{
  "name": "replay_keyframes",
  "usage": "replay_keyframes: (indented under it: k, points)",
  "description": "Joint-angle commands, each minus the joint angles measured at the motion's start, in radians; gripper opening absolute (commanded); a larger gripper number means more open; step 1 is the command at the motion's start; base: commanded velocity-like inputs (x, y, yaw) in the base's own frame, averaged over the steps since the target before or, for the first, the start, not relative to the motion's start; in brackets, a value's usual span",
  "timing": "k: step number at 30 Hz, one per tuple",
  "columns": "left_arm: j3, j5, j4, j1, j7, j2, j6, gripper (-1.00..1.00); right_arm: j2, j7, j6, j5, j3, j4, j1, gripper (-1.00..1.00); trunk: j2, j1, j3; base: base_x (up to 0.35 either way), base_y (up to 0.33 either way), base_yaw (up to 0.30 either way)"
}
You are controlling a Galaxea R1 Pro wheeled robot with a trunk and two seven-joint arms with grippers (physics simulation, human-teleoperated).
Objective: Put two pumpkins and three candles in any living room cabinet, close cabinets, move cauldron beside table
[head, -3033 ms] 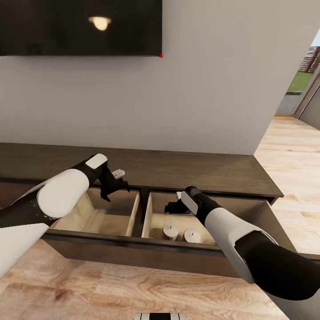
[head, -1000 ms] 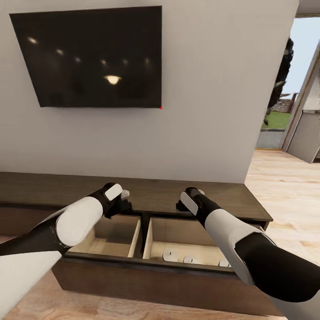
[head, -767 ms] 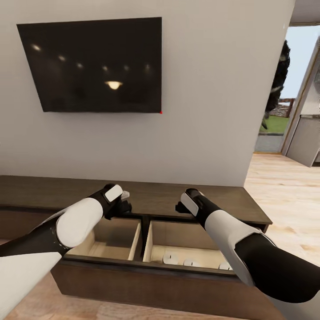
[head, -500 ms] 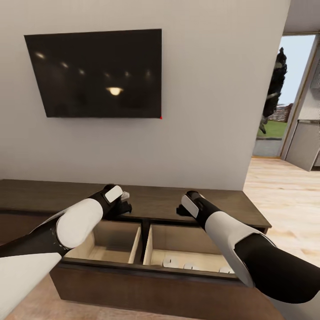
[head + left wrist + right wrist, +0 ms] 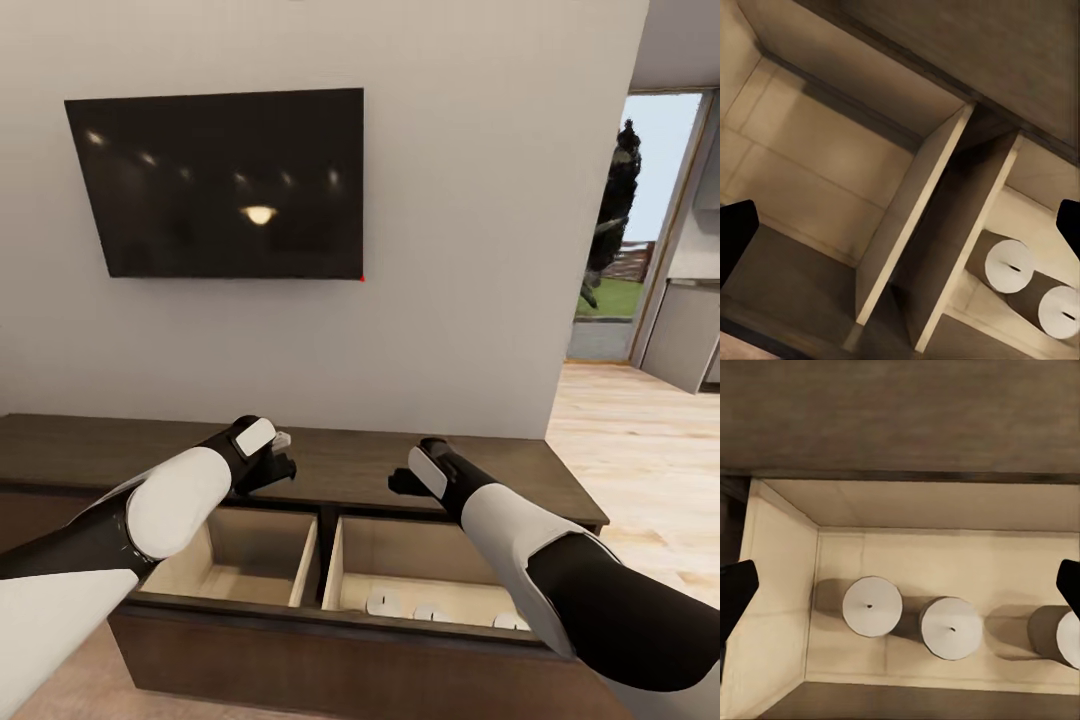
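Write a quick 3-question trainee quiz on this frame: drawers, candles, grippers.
1. How many candles lie in the cabinet's right-hand open drawer?
2. True or false: the left-hand open drawer holds a pumpkin.
3. What is the right gripper holding? A) a candle B) nothing C) a pumpkin

Key: 1. Three. 2. False, no pumpkin shows in it. 3. B; its fingertips sit far apart at the right wrist view's edges, as do the left gripper's.

The drawer front (image 5: 330,615) hides most of the candles (image 5: 383,604); the third candle (image 5: 1066,637) is edge-cropped.
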Motion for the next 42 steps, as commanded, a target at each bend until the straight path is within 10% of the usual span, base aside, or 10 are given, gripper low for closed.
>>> replay_keyframes:
  k: [1,42]
  points:
    - [-0.001,0.010,-0.002,0.000,0.008,0.000,0.002,1.00,0.000,-0.003,0.002,-0.010,0.005,-0.001,0.000,1.00,0.007,-0.004,0.001,0.000,0.000,0.000]
    - [-0.001,0.010,-0.002,0.014,0.007,0.000,0.001,1.00,0.000,0.006,0.003,-0.009,0.006,0.001,0.006,1.00,0.294,-0.161,0.081,0.000,0.000,0.000]
